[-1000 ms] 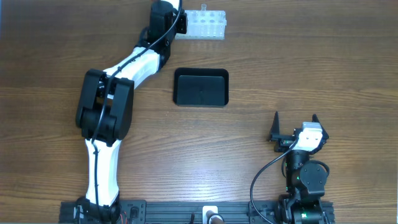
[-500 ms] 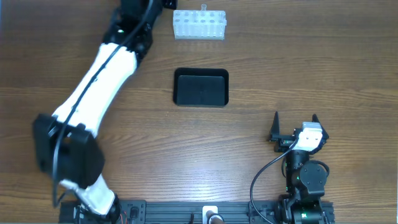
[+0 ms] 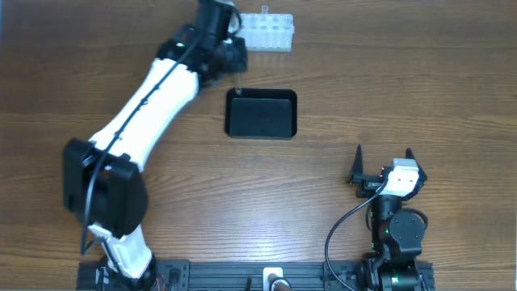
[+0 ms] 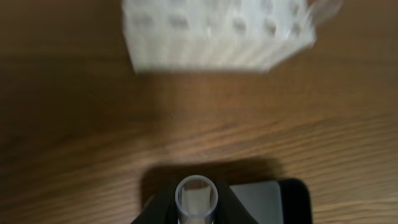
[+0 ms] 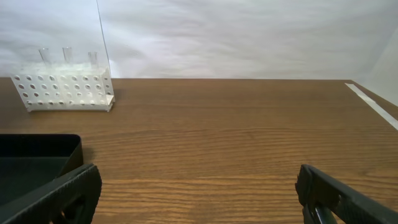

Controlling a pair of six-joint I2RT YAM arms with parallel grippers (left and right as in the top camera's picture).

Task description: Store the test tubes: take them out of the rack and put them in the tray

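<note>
**Left gripper holds one tube at the tray's corner**

You are working on a brown wooden table (image 3: 420, 81). The white left arm (image 3: 153, 89) is stretched far up it, toward the far edge.

The tray (image 3: 266, 117) is black, shallow and rectangular with rounded corners, and it lies near the middle of the table. Just beyond it stands the rack (image 3: 271, 36), a white block dotted with rows of holes, with one long side facing the tray. In the right wrist view three clear tubes (image 5: 66, 55) stand upright in the rack, their tops rising above it.

The held tube (image 4: 197, 199) is clear and thin-walled. Your left wrist camera looks straight down it, so it shows as a round open rim. The left gripper (image 4: 196, 210) is clamped on it, with a dark finger pressed against each side, and the tube slants between them.

From above, the tube shows as a thin line running from the gripper to the tray's far left corner, the one nearest the rack. In the left wrist view it shows over the tray's far edge, with that corner just beside it. You cannot tell whether its lower end is over the tray or over the wood next to it.

The right gripper (image 5: 202, 196) is held well above the table by its base at the near right, well apart from tray and rack. Its fingers are spread wide.
</note>
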